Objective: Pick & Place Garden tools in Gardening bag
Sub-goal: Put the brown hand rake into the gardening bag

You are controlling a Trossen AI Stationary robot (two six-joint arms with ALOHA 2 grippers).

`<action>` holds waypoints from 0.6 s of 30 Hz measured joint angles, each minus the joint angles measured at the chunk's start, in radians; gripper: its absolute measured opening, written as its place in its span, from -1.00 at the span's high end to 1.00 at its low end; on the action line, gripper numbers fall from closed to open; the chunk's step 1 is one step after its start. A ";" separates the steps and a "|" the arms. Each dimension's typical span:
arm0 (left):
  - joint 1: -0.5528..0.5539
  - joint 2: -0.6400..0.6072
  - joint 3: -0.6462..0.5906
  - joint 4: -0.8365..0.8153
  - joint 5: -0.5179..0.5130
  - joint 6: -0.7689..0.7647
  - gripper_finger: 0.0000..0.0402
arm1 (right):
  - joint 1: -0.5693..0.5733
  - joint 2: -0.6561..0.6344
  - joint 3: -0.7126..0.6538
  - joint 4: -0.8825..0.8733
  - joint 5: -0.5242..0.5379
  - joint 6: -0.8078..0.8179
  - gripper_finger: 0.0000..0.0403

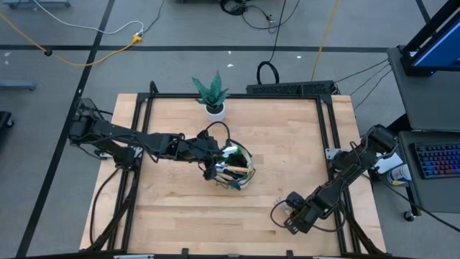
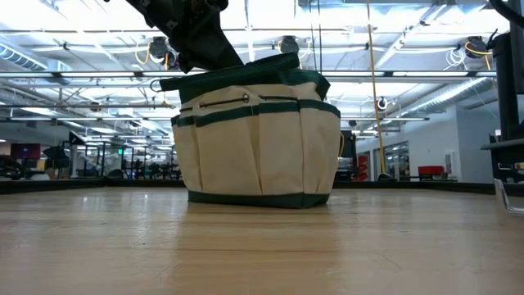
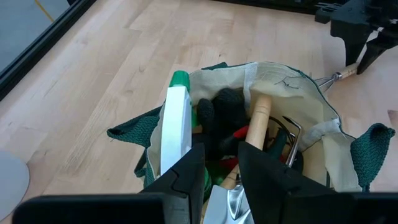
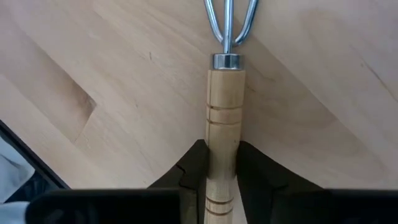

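The bag (image 1: 233, 169) is sitting mid-table, already stuffed with a spray bottle (image 3: 174, 124), a glove (image 3: 221, 115) and a wooden-handled tool (image 3: 258, 121). The left gripper (image 3: 221, 171) is hanging over its mouth, fingers narrow around a metal tool – apparently dropping it in. The right gripper (image 4: 221, 165) is near the table's front right, pinching 1 hand rake (image 4: 224, 93) by the handle – next it needs lifting and carrying over to the bag.
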 joint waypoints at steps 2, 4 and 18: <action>0.000 0.000 0.000 0.000 0.000 0.000 0.49 | 0.000 -0.003 -0.001 0.022 0.008 -0.014 0.73; 0.000 0.000 0.000 0.000 0.000 0.000 0.49 | -0.004 -0.013 -0.002 0.033 0.016 -0.022 0.73; 0.000 0.000 0.000 0.003 0.001 -0.008 0.49 | -0.113 -0.153 -0.003 0.366 0.263 -0.474 0.73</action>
